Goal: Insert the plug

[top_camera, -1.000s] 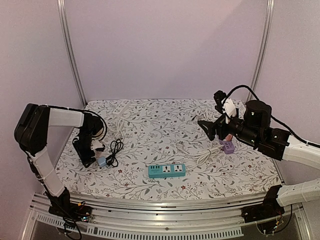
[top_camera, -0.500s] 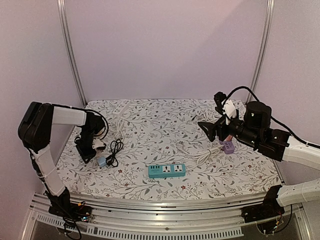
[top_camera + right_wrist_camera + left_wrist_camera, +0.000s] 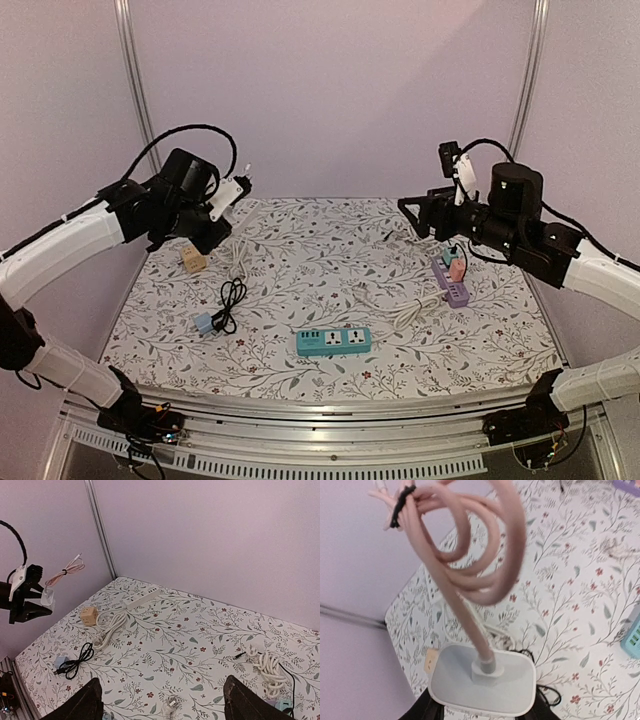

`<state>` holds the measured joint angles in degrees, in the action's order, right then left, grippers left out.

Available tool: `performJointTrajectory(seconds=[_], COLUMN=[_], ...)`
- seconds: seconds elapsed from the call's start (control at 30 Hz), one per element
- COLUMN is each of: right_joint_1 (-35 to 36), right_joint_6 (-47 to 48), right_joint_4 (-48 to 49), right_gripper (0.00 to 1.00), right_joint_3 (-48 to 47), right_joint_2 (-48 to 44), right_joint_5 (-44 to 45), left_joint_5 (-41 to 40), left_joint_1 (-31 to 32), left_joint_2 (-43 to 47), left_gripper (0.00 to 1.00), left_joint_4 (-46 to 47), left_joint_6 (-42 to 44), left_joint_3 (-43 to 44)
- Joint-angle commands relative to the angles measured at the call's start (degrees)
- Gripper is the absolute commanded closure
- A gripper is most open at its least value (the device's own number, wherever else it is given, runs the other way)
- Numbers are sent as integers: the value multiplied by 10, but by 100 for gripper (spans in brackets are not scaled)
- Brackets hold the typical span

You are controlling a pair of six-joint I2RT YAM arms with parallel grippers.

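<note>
Holding the white rounded-rectangular plastic plug (image 3: 482, 682) by its body, the left tool (image 3: 482, 714) is closed narrowly on its two sides, high above the left rear of the floral-cloth bench (image 3: 300, 270). The plug's pink cable (image 3: 465, 617), coiled and tied with a black band (image 3: 402, 501), leaves the face turned toward the wrist camera. The pins must therefore be on the hidden side, and I cannot tell how they are turned. The right tool (image 3: 162, 692) stands wide with nothing between its fingers, up over the right side of the bench.

The likely receiver is the teal plastic power strip (image 3: 334, 341), lying flat near the front edge and well apart from the plug. To do this well, carry the plug over the strip and roll the wrist until the pins face straight down. Square the pins to one socket before descending, and let the coil hang clear of the strip's face. The strip looks light and loose, so it may skid, and the right tool could pin one end. Press straight down, never tilted.
</note>
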<state>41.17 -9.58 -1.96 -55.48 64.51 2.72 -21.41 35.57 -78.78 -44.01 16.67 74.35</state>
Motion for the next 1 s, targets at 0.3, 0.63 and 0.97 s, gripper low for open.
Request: performJointTrajectory(seconds=[0.3,0.63,0.97], right_joint_1=[100,111,112], right_joint_6=[-179,-215,-213], right_joint_4=[-66,-27,-49], right_gripper=[33,46,52], right_joint_3=[-174,-150,-141], right_joint_2=[165,193,212], right_joint_5=[-130,-61,28], left_joint_5=[31,96,44], left_joint_1=[215,243,286], left_joint_2=[-54,-107,-133], left_gripper=[100,100,100], left_joint_4=[441,508,474], left_joint_6=[85,-10,-24], left_joint_3=[-57,-20,21])
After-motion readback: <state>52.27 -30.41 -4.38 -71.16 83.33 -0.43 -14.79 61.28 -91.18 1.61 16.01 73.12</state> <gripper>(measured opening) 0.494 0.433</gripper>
